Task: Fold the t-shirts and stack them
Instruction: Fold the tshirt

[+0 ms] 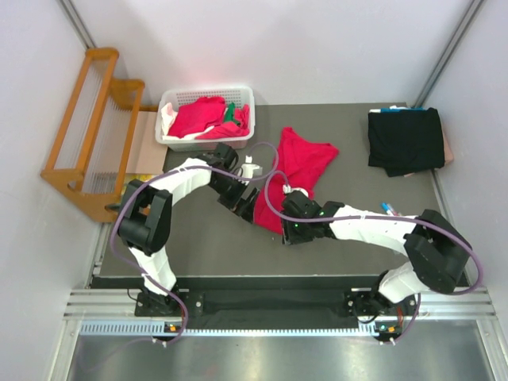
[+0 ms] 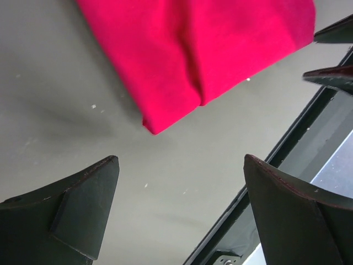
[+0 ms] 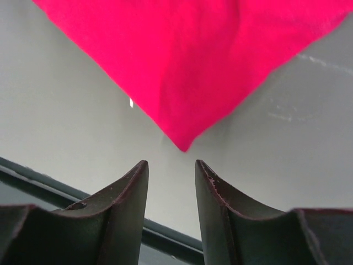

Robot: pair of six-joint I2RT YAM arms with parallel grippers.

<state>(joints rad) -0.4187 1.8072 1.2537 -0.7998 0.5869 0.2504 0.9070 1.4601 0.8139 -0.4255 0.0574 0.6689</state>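
A crimson t-shirt point(image 1: 305, 163) lies loosely spread on the dark table, its two near corners pointing at one gripper each. My left gripper point(image 1: 254, 211) is wide open and empty, hovering just short of one corner; the shirt fills the top of the left wrist view point(image 2: 209, 49). My right gripper point(image 1: 284, 230) is open with a narrow gap, empty, just short of the other corner point(image 3: 187, 61). Its fingers point(image 2: 336, 33) show in the left wrist view. A folded black t-shirt point(image 1: 405, 139) lies at the far right. More red shirts point(image 1: 198, 115) sit in the basket.
A white plastic basket point(image 1: 169, 103) stands at the far left of the table, with bits of green and white cloth among the red. A wooden rack point(image 1: 87, 127) stands left of the table. The table's near edge point(image 2: 265, 171) runs close behind both grippers.
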